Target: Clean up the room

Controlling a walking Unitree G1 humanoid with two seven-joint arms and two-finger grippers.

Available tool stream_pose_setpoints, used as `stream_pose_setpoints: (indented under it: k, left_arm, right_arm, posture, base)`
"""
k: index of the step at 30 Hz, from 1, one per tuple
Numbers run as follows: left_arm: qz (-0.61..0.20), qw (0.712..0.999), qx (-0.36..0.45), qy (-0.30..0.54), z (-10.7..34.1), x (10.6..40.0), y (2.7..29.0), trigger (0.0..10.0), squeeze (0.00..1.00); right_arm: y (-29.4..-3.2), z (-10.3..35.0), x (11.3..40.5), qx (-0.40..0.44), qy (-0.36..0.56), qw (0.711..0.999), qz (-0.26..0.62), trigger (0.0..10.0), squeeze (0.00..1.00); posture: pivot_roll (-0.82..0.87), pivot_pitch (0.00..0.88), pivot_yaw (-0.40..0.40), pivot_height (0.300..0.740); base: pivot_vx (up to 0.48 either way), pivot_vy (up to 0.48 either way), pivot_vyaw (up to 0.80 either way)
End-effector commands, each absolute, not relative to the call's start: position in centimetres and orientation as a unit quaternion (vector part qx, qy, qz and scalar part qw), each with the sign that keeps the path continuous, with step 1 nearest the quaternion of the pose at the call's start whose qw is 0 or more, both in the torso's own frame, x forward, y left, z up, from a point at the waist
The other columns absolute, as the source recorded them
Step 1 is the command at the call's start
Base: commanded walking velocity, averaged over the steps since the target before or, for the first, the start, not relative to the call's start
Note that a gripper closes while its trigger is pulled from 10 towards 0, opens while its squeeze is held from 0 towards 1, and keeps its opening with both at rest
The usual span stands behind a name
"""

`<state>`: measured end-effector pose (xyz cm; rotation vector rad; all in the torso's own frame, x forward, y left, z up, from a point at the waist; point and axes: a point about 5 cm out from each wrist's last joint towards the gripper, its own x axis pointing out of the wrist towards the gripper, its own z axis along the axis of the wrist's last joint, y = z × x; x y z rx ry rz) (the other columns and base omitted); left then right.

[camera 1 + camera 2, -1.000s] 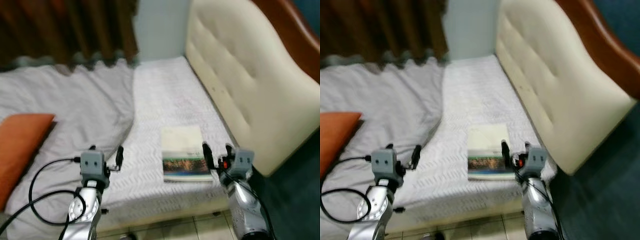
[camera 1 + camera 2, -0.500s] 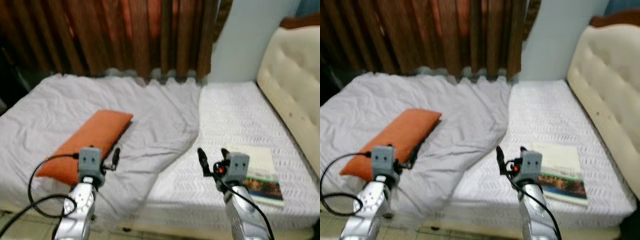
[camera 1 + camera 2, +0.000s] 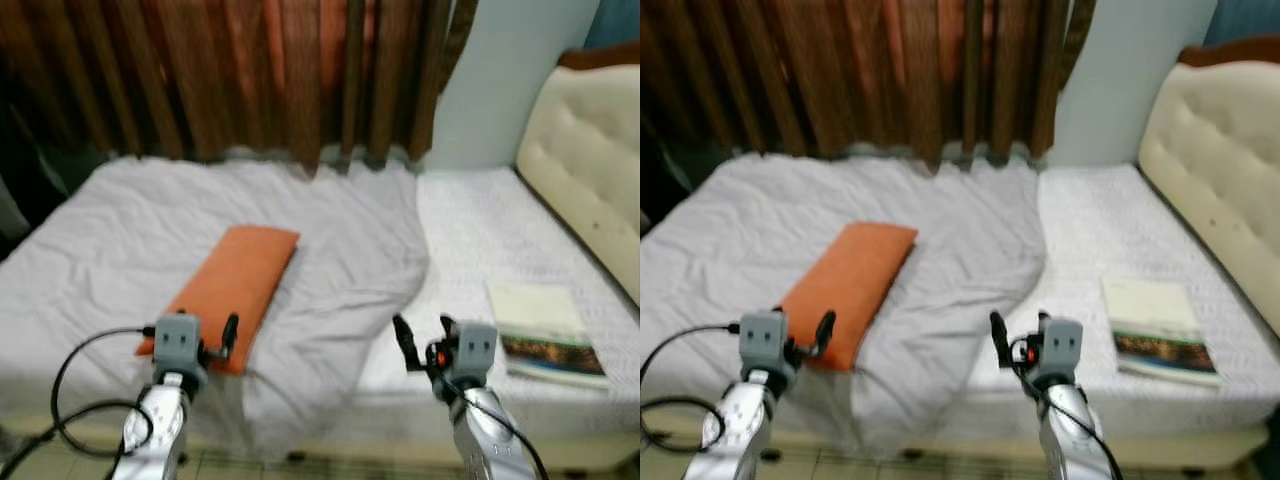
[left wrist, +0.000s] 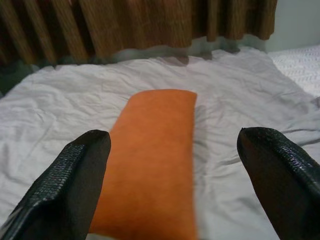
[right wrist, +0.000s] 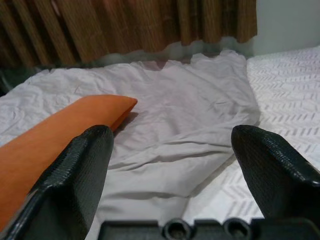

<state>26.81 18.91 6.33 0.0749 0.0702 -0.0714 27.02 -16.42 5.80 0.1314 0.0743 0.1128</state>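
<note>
Bed [image 3: 470, 215]: takes up most of the head views, with a white textured mattress cover showing on the robot's right half.
Sheet [image 3: 130, 215]: light grey and pretty rumpled, spread over the left half of the bed, and its edge folds over near the middle where the textured cover starts.
Pillow [image 3: 232, 290]: flat orange one lying on the grey sheet, angled a bit, its near end close to the bed's front edge and just beyond the left gripper.
Book [image 3: 540, 330]: lying flat on the textured cover over on the right, near the headboard side, pale cover with a dark picture strip along its near end. Well apart from the pillow.
Headboard [image 3: 585, 150]: cream, tufted, padded, runs along the right side of the bed with a dark wooden rim at the top.
Curtains [image 3: 250, 70]: dark brown-red, hanging behind the bed, with a pale wall [image 3: 510, 70] next to them on the right.
Left gripper [image 4: 175, 170]: held out low in front of the bed edge, fingers spread wide, nothing between them. The wrist view looks right down the length of the orange pillow.
Right gripper [image 5: 172, 165]: also held up in front of the bed edge near the middle, fingers wide apart and empty, pointing at the rumpled sheet with the pillow's end off to one side.
Cable [image 3: 75, 370]: black loop hanging off the left arm.
</note>
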Motion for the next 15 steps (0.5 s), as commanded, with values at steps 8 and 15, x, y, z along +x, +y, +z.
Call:
stream_pose_setpoints:
  k: [8, 15]
  left_arm:
    - [-0.055, 0.998, 0.024, 0.018, 6.66, 26.91, 18.62, 10.0, 0.00]
    - [-0.055, 0.998, 0.024, 0.018, 6.66, 26.91, 18.62, 10.0, 0.00]
  right_arm:
    - [-17.13, 6.62, 26.93, 0.073, 0.023, 0.995, 0.057, 10.0, 0.00]
    - [-17.13, 6.62, 26.93, 0.073, 0.023, 0.995, 0.057, 10.0, 0.00]
  posture:
    - [-0.05, 0.000, 0.029, 0.740]
    - [-0.05, 0.000, 0.029, 0.740]
  base:
    - [0.000, 0.480, 0.00]
    - [0.000, 0.480, 0.00]
